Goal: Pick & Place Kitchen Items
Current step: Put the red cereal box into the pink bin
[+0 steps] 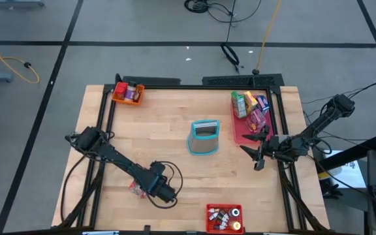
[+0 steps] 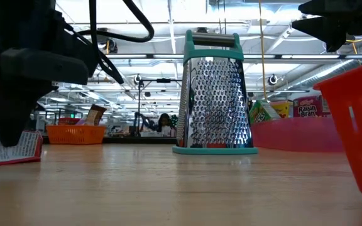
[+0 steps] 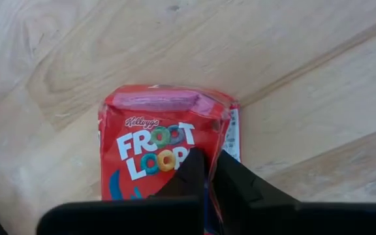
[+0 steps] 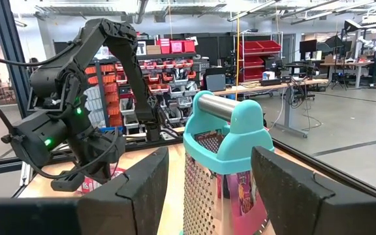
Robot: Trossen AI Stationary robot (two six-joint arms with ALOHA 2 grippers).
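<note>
Left gripper [image 3: 207,173] closed on a red packet [image 3: 165,140], pinching one long edge; packet flat on the wood near the table's front-left, directly under the fingers, long axis along them. Right gripper [image 1: 261,151] open, far off beside the pink tray [image 1: 243,135], facing the grater [image 1: 205,137]. Readable: "Kellogg's Froot Loops" on the packet; "Raisin Bran" on a box [image 2: 305,105] in the tray.

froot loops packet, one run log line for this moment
left gripper: shut on Froot Loops packet | right gripper: open, facing grater
</note>
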